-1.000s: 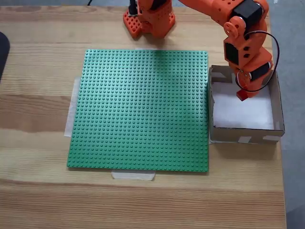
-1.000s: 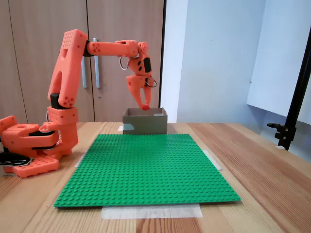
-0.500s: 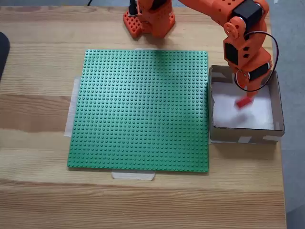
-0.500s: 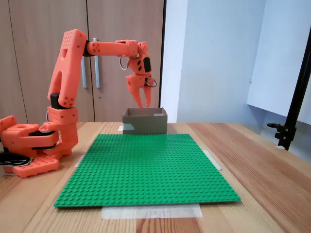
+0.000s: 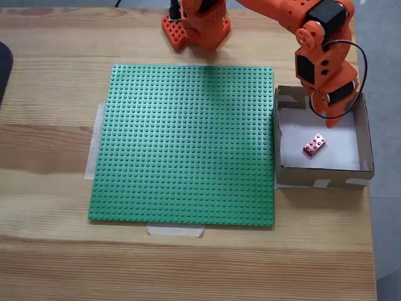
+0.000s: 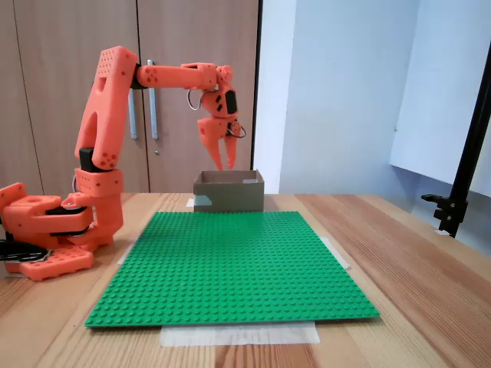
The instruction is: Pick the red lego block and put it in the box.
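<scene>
Cardboard walls frame the box [image 5: 364, 135], which sits on the wooden counter [image 5: 50, 132] just beside the right edge of the green baseplate [image 5: 188, 144] in the fixed view from above. The red lego block [image 5: 314, 144] lies flat on the white paper bottom inside, studs up and turned at a slant, nearer the front wall with its pale tape patches than the back wall. It rests free, touching neither wall nor robot. Above the rear part of the box hangs the orange arm [image 5: 316, 37], a black cable looping past its wrist. From the fixed view at counter level the box [image 6: 229, 192] stands beyond the far edge of the baseplate [image 6: 230, 264], and the end effector [image 6: 223, 163] points down over it, its two fingers parted and holding nothing, its tips just above the rim. The arm's base [image 6: 50, 230] sits at the left of that view, beside the baseplate. White tape strips peek out under the baseplate's edges.
</scene>
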